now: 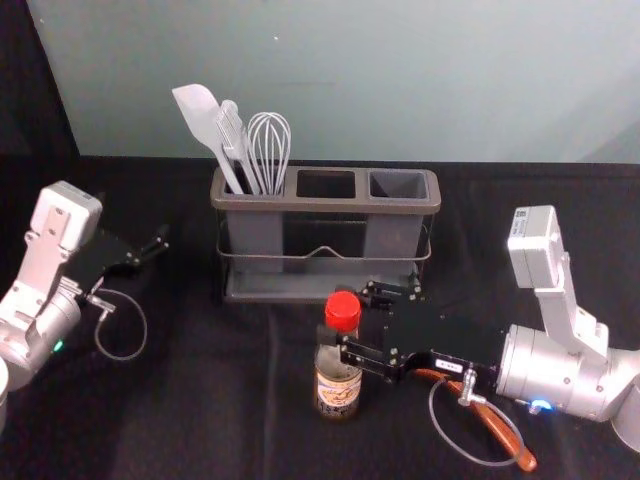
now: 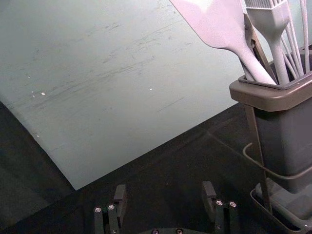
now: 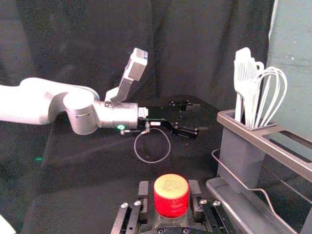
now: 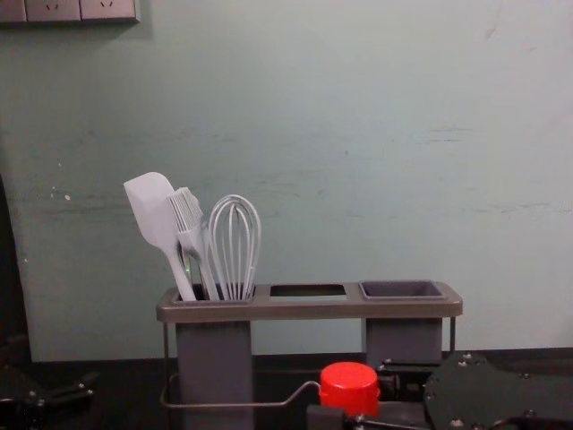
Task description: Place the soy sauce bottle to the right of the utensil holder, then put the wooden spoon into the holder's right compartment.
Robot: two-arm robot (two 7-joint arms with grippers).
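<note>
1. Red-capped soy sauce bottle (image 1: 338, 390) is out front of the utensil holder (image 1: 325, 203), around its middle. The right gripper (image 1: 347, 318) is closing its jaws on it just under the cap. Can't tell if the base is touching the desk (image 1: 210, 400).
2. I'd raise it straight up a touch, keep it vertical, then carry it right, staying clear of the wire rail (image 1: 280, 257).
3. Watch the wooden spoon (image 1: 512, 440), it's lying under that arm. Pick a landing spot beside the holder's right end where the bottle won't sit on it or block picking it up later.
4. Base flat first, THEN open the jaws and back straight out, or it'll probably tip.
5. Left gripper (image 2: 164, 186) is just parked off the holder's left side, jaws open.
6. Headcount: one bottle, one spoon, one holder with three openings. Left one has one spatula (image 4: 150, 210), one brush (image 4: 185, 210), one whisk (image 4: 235, 246), plus at least one half-hidden handle. Right compartment (image 1: 398, 184) looks free for the spoon, imo.
</note>
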